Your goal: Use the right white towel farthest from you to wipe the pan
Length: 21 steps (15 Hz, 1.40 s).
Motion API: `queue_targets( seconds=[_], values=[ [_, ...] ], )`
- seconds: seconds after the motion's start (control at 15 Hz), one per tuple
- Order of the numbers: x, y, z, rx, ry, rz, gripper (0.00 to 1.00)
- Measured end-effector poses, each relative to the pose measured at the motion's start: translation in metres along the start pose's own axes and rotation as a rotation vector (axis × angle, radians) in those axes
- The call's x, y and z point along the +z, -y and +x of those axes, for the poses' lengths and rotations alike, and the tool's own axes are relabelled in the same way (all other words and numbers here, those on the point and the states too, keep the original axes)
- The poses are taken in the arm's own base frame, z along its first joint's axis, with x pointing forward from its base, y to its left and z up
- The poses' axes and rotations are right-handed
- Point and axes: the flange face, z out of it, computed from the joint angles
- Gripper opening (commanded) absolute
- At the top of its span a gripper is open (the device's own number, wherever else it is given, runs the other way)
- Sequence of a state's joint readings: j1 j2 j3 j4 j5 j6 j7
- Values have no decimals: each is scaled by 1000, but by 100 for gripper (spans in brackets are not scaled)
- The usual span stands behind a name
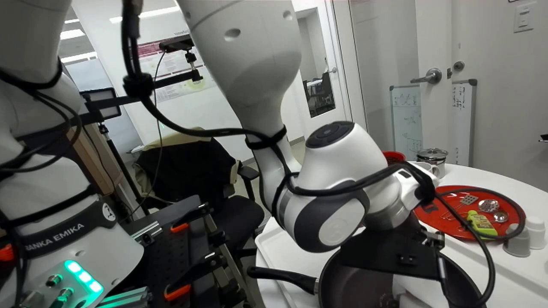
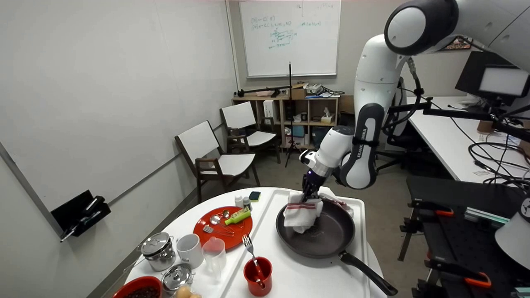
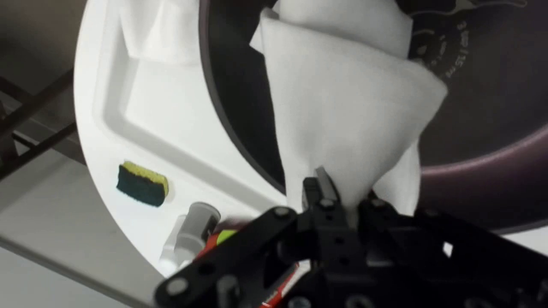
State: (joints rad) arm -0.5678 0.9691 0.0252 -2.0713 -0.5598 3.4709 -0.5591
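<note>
The red mug (image 2: pixel 257 284) on the white tray (image 2: pixel 290 265) holds a fork (image 2: pixel 253 259), tines up. On the round tabletop (image 2: pixel 184 225), between the tray and the tabletop's edge, the red plate (image 2: pixel 210 212) carries steel utensils (image 2: pixel 215 219) and a green bottle (image 2: pixel 238 216) lying on its side. Farther along that edge, a red bowl (image 2: pixel 131 283) holds small dark pieces (image 2: pixel 144 293), and what the lidded steel pot (image 2: pixel 159 255) near it contains I cannot tell. The pan (image 2: pixel 327 236) lies on the tray by the long edge nearest the robot's base (image 1: pixel 64 239); its handle (image 2: pixel 366 271) points out obliquely over that edge, setting the long axis toward the tabletop's edge. The gripper (image 3: pixel 349 199) is clamped on the white towel (image 2: pixel 301 216), which hangs inside the pan's rim, opposite the handle. Red stripes across the towel show in an exterior view; the wrist view instead makes out lettering (image 3: pixel 454 53) on the pan's floor and the yellow layer of the sponge (image 3: pixel 142 184), outside the tray's corner.
</note>
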Motion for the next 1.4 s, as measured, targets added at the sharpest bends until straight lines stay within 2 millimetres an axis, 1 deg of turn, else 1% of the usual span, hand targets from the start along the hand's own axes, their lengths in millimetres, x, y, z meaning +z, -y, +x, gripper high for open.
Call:
queue_targets(
  seconds=[0.13,0.2,0.27,0.4,0.67,0.87,1.0,1.2,1.4],
  values=[
    [-25,1,15,-54,-29,4,2],
    [-36,7,20,-81,-35,14,2],
    [-45,18,24,-105,-36,30,2],
    [-58,48,25,-158,-27,81,2],
    [-77,127,24,-285,2,210,2],
    [-89,183,26,-390,20,298,2],
    [-93,218,28,-450,34,353,2],
    [-98,262,32,-538,53,416,2],
    [-101,295,42,-601,61,448,2]
  ],
)
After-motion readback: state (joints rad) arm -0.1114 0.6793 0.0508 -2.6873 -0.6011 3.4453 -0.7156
